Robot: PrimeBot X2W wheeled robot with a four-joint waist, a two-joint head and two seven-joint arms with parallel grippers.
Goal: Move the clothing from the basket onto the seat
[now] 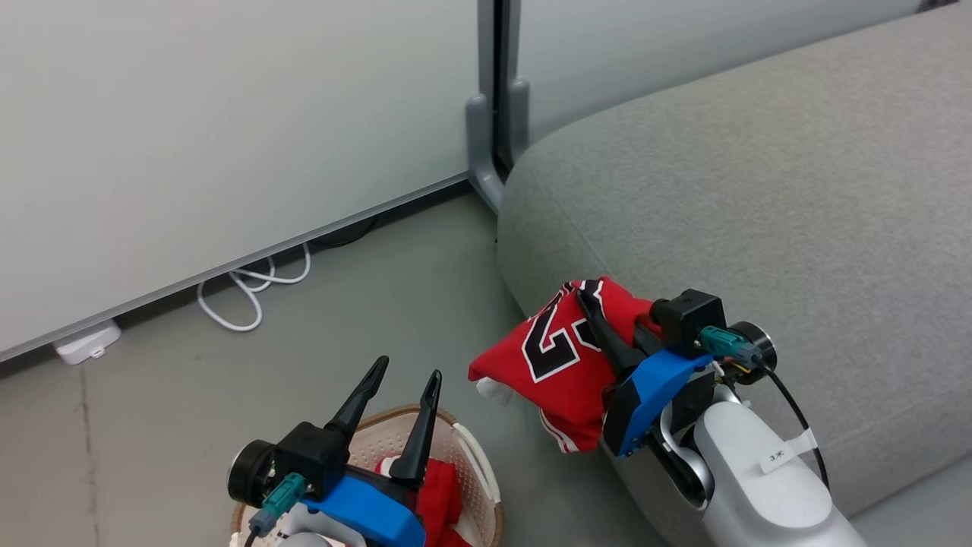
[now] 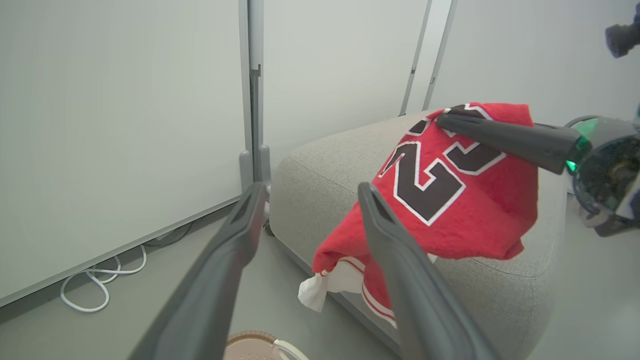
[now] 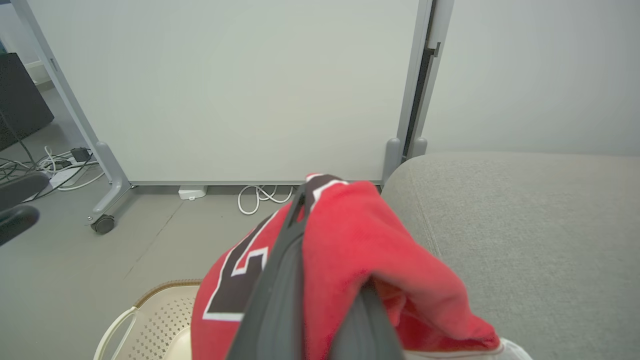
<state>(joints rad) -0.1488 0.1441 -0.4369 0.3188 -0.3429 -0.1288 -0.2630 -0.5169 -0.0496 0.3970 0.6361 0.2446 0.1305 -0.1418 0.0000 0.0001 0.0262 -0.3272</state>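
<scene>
At the rounded near corner of the seat (image 1: 759,213), the right gripper (image 1: 586,298) is holding up a red jersey (image 1: 562,357). Its long dark fingers are pinching a bunched fold of the soft cloth near the top. The jersey is drooping in loose folds on either side of the fingers, and its bold black numerals with white outlines are facing the floor side. Its striped hem is hanging down past the seat's front edge. I cannot tell whether the cloth is resting on the upholstery or just brushing it. A crumpled bit of white fabric (image 2: 315,292) is dangling from under the jersey's lower end.

The seat itself is showing a coarse grey weave, thickly padded, with a smooth curved corner.

Down on the floor (image 1: 380,304), just beside the seat's front edge, the basket (image 1: 370,444) is sitting. It is cream plastic dotted with small holes, with a brown woven-look rim and a white loop handle. Another red garment (image 1: 440,494) is lying crumpled inside it.

The left gripper (image 1: 408,368) is hovering over the basket with its two tapered fingers spread apart and gripping nothing.

Along the floor's far edge, a white cable (image 1: 250,296) is looping beneath a smooth pale panel (image 1: 228,114).
</scene>
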